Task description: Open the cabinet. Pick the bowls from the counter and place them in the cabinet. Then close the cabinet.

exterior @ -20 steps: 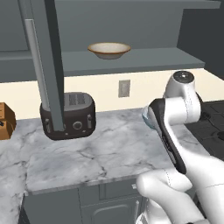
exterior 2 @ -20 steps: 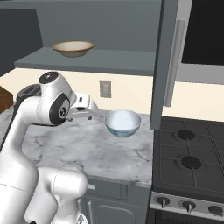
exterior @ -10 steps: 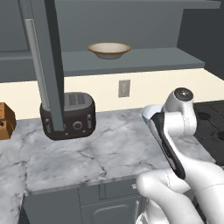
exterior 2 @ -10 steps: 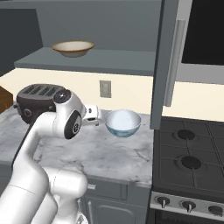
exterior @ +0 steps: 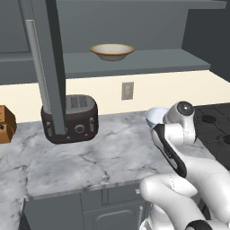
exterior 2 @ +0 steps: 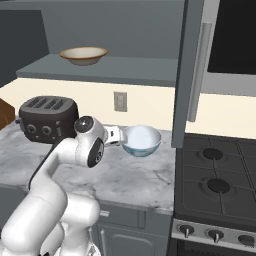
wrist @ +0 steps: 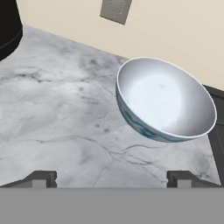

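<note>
Gripper [wrist: 112, 179] hanging wide open and empty, lined up on the white bowl [wrist: 165, 100].

I'm looking down the hand at the moment and the two fingertips [wrist: 41, 178] are sitting spread apart, with the blue-patterned bowl just ahead of them on the counter [wrist: 57, 109], not touching yet. What I'm worrying about: it's deep and round-walled, so if I'm coming in flat the fingers are probably going to shove it toward the stove [exterior 2: 220, 175] instead of straddling the rim. One finger inside, one outside looks like the safer bet. The open cabinet [exterior 2: 120, 67] door edge [exterior 2: 186, 75] is hanging right beside the bowl too, so I'm expecting a tight lift up to the shelf, where the cream bowl [exterior 2: 83, 54] is already sitting. The toaster [exterior: 69, 117] is sitting well clear.
</note>
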